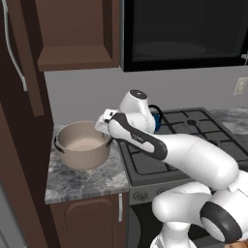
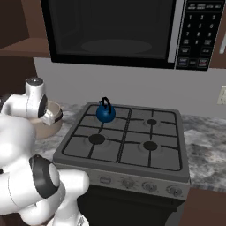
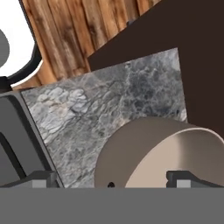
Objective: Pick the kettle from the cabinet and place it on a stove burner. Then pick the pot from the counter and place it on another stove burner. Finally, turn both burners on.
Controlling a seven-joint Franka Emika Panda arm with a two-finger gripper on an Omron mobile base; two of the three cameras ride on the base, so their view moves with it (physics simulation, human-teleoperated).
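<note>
I see my jaws point(image 3: 111, 178) wide apart over the pot point(image 1: 83, 144) on the worktop point(image 1: 82, 181); the kettle point(image 2: 106, 111) sits on the stove's ten o'clock burner.

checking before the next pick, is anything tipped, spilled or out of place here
Nothing stands out. The kettle sits upright on the stove's back-left burner, and the pot stands upright on the counter beside the stove, with nothing spilled.

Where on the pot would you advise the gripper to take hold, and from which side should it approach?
Take the pot by its rim wall on the stove side, coming down from above with one finger inside. It stands upright and open on the counter, far too wide to span, and the gripper, jaws apart, already hangs near that edge.
</note>
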